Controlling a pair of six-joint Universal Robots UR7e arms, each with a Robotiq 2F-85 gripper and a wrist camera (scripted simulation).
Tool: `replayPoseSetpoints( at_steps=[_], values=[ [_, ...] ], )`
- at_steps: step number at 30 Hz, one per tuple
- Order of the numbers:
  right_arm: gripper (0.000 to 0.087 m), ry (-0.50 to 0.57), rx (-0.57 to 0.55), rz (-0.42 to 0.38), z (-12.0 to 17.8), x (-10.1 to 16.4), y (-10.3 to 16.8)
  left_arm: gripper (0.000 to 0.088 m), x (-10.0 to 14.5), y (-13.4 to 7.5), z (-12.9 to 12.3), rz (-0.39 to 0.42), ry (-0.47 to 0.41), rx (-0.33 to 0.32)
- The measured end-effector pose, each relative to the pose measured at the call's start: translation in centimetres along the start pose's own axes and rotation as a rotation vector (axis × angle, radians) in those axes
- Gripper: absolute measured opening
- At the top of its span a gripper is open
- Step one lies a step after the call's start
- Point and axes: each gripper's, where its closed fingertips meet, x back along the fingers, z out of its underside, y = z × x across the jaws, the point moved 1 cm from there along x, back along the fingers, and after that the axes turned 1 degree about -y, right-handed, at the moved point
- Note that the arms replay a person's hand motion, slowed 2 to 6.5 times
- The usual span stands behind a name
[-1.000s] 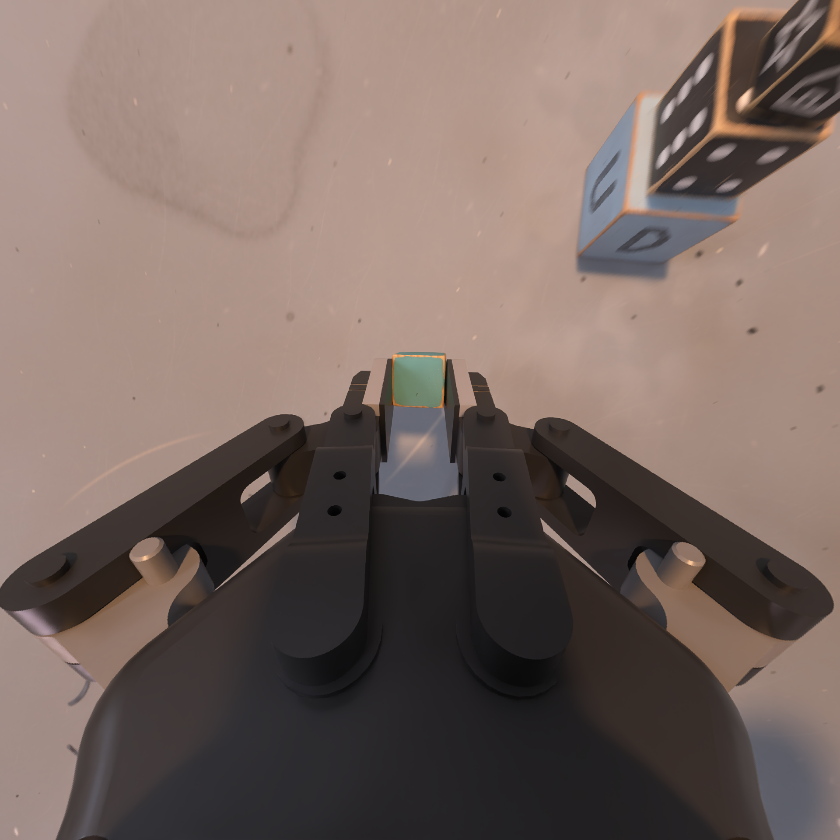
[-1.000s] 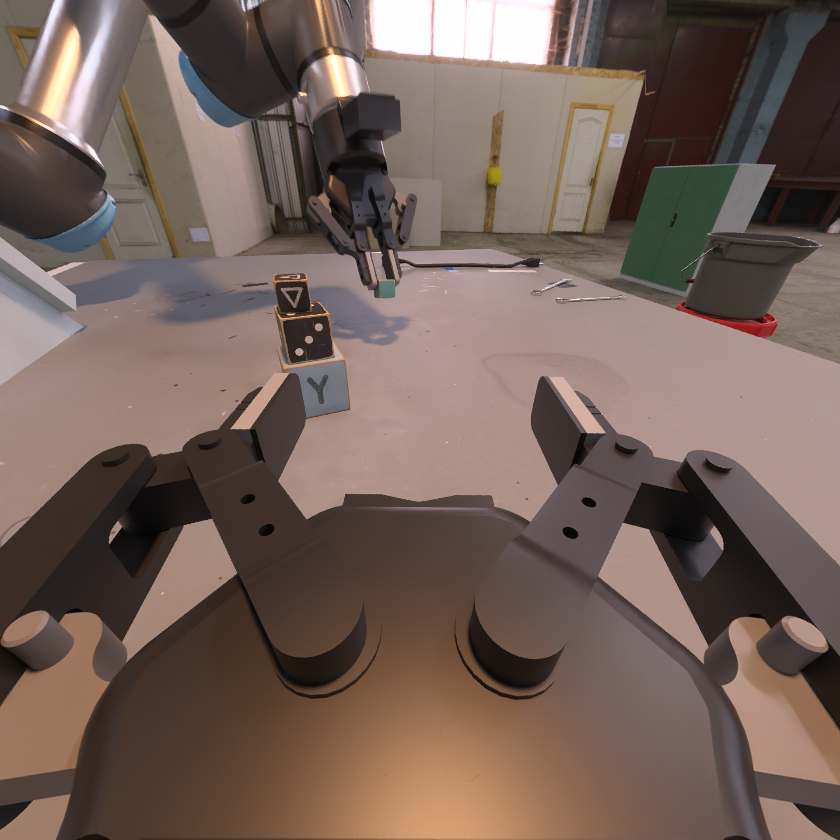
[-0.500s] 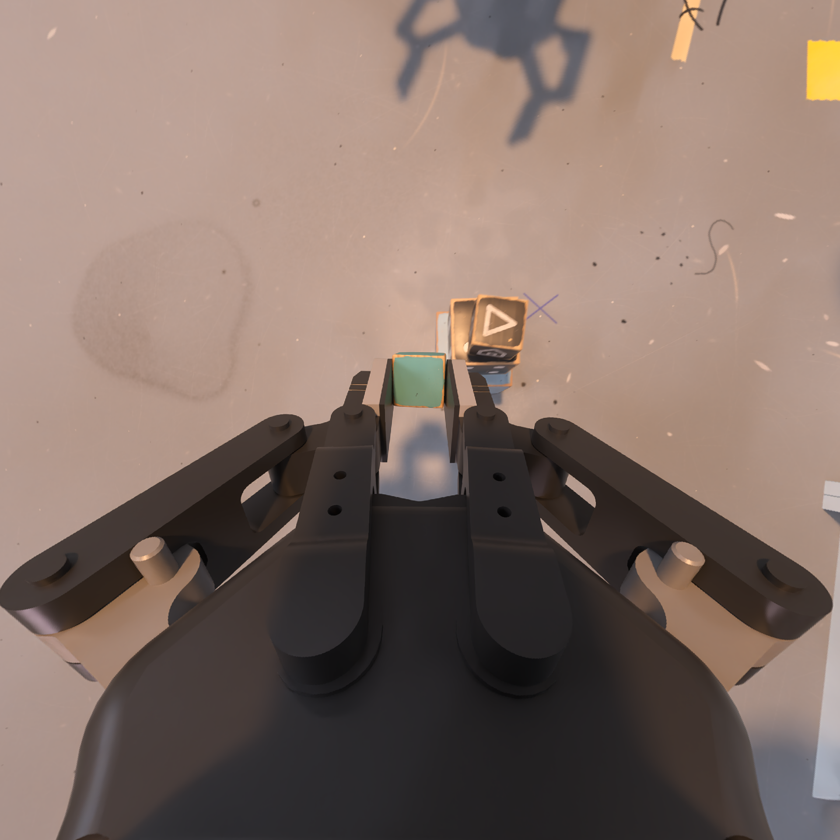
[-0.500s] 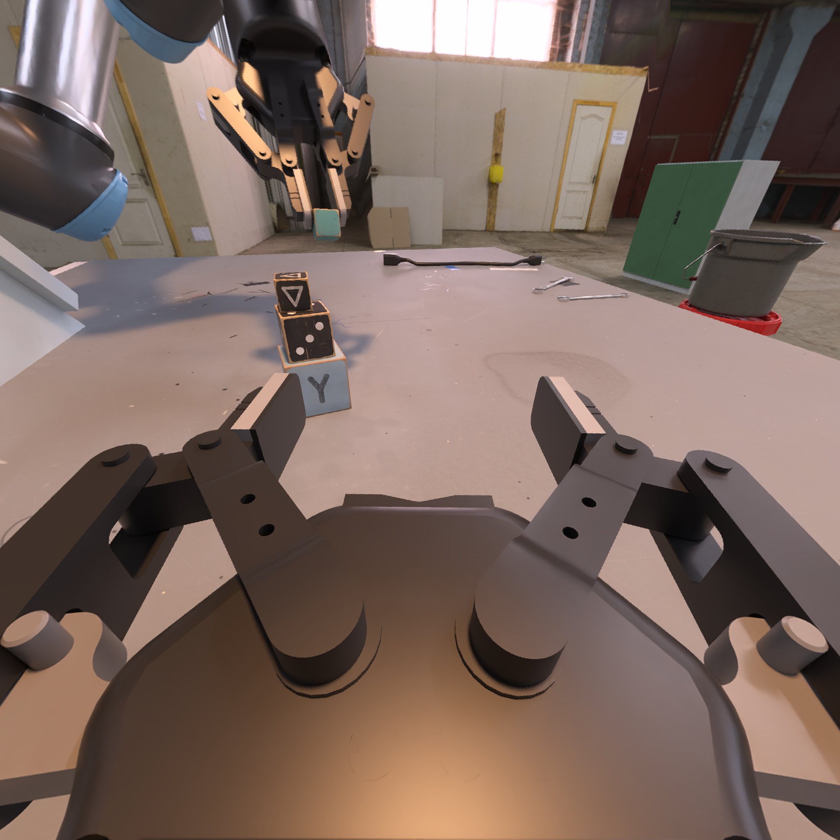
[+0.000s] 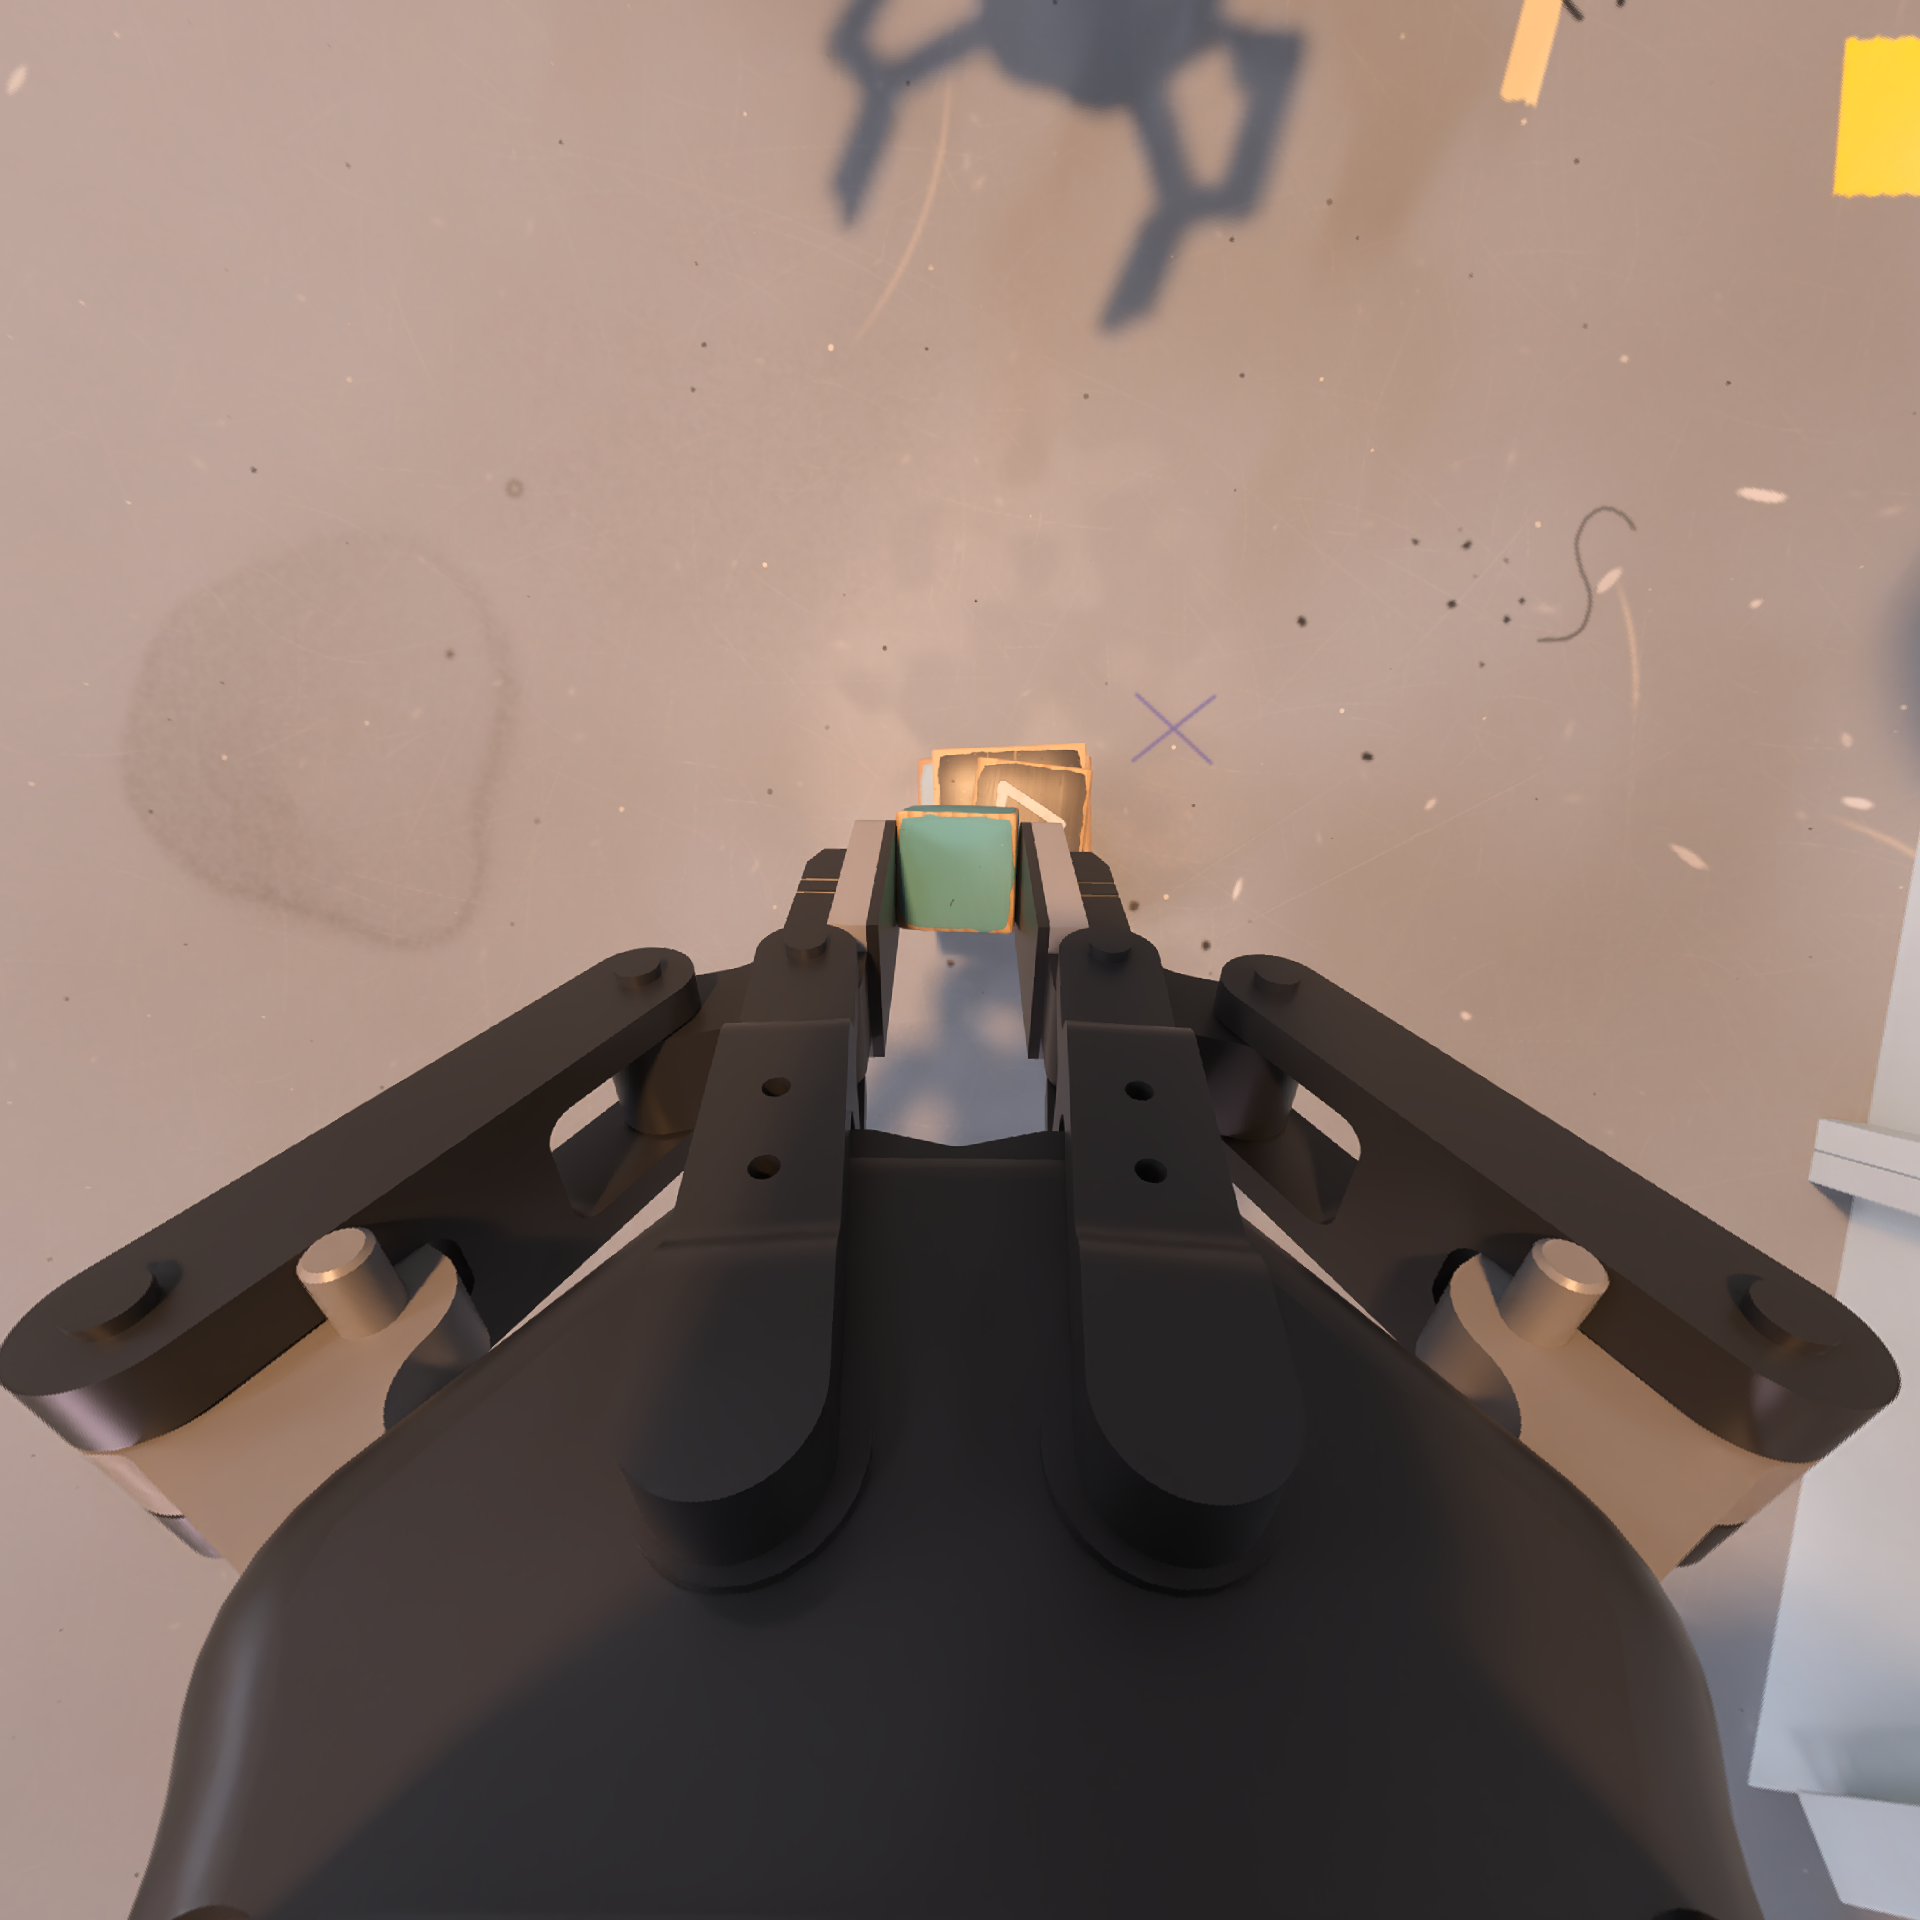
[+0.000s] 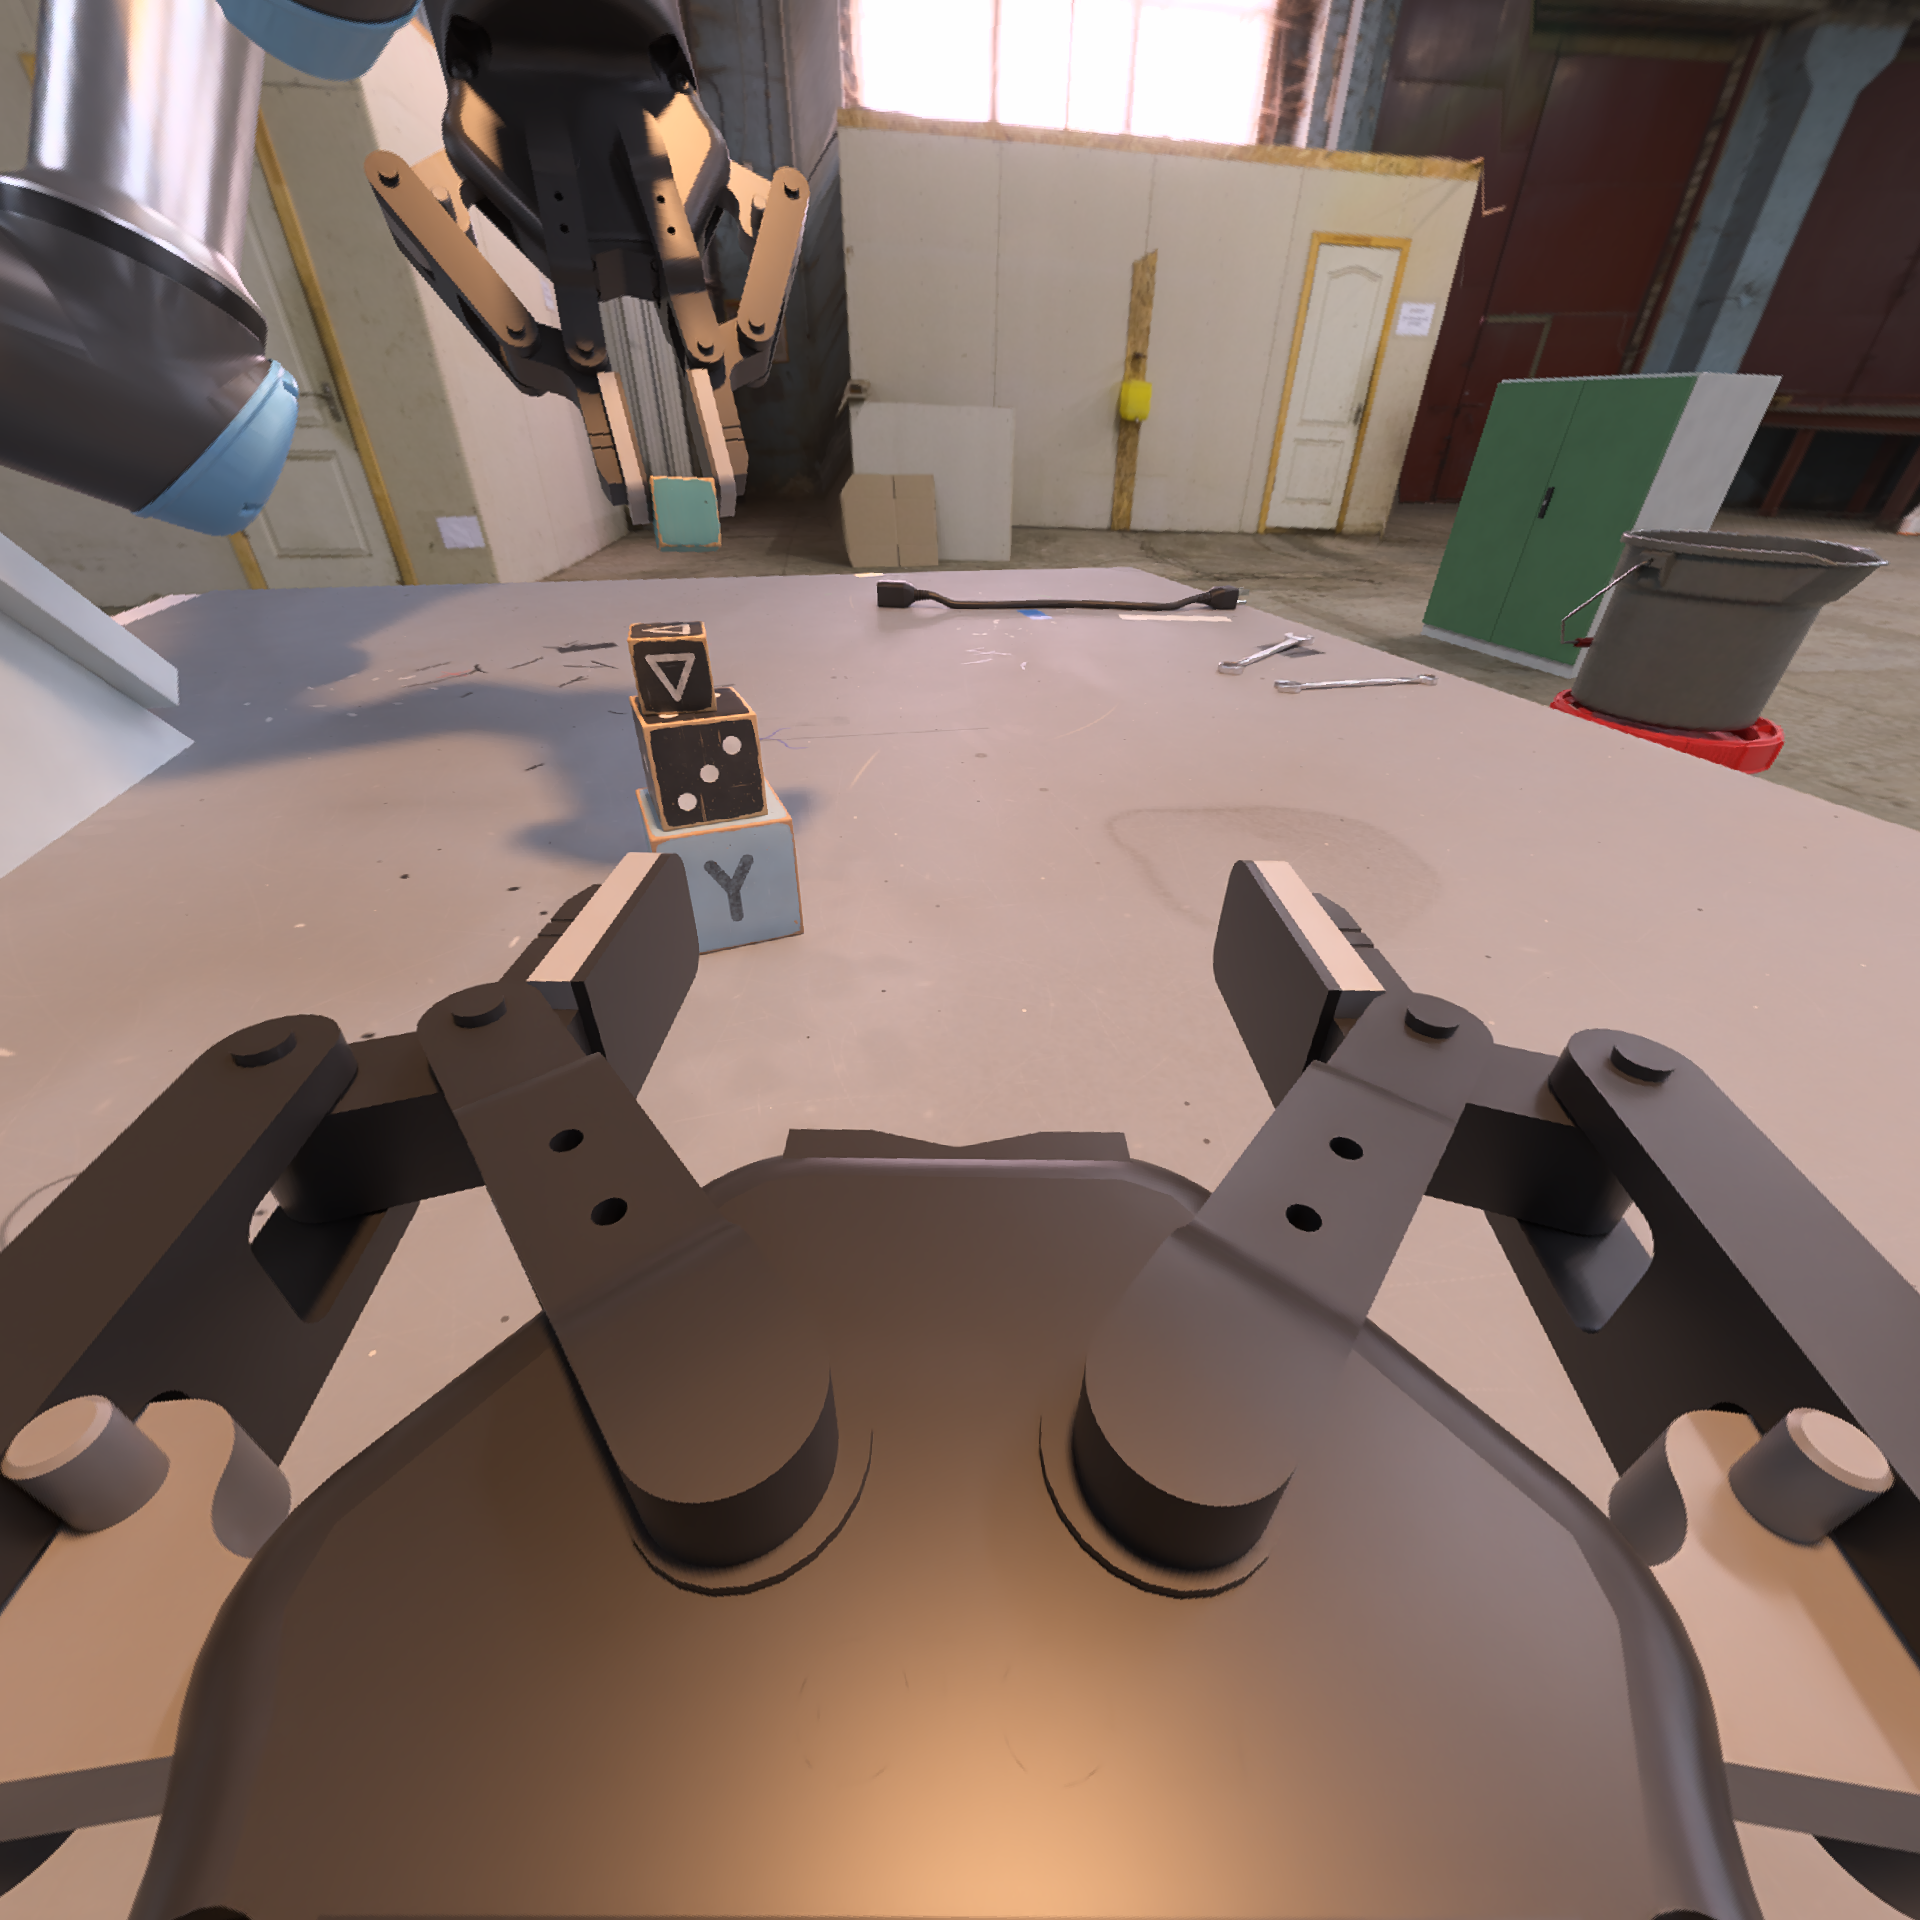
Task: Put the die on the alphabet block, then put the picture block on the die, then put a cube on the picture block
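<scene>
**Operator:** What's closest to me in the right wrist view?

**Spotter:** Your right gripper (image 6: 956, 925), low over the grey, scuffed table (image 6: 1039, 987). Its jaws stand wide apart with nothing between them.

**Operator:** And past it?

**Spotter:** You have the stack just beyond the left fingertip (image 6: 623, 925). At the bottom sits the pale blue wooden alphabet block (image 6: 743, 888), flat on the table. On it rests the black wooden die with white pips (image 6: 701, 756), turned a little so its corner overhangs the block's edge. On the die stands the smaller black picture block with a white triangle outline (image 6: 672, 667); on the face towards you the triangle points down. The stack's long axis runs straight up, leaning slightly left.

**Operator:** Where's the cube?

**Spotter:** Your left gripper (image 6: 670, 473) holds the small teal cube with orange-worn edges (image 6: 686, 509) above the stack, clear of the picture block. The fingers point straight down, jaws narrow and pressed on the cube's two sides.

**Operator:** Lined up?

**Spotter:** In the left wrist view you look down along the fingers: the teal cube (image 5: 954, 871) covers the near part of the picture block (image 5: 1023, 795), whose far and right edges show past it, with a sliver of the alphabet block (image 5: 925, 781) at the left.

**Operator:** Farther out?

**Spotter:** A thin cross mark (image 5: 1172, 729) on the table right of the stack, two wrenches (image 6: 1320, 670) and a dark bar (image 6: 1055, 600) near the far edge, and a grey bucket (image 6: 1714, 634) beyond the table.
</scene>
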Motion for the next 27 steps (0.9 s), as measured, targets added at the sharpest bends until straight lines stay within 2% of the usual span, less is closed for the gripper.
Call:
replayPoseSetpoints(
  at_steps=[11, 27],
  values=[
    [0.0854, -0.001, 0.003, -0.001, 0.0, 0.0, 0.0, 0.0206, -1.3, -1.0, 0.0, 0.031, 0.052, 0.006],
    [0.0854, 0.0, 0.001, -0.004, 0.0, 0.0, 0.0, 0.0205, -2.4, -1.0, 0.0, 0.013, 0.114, -0.022]
  ],
)
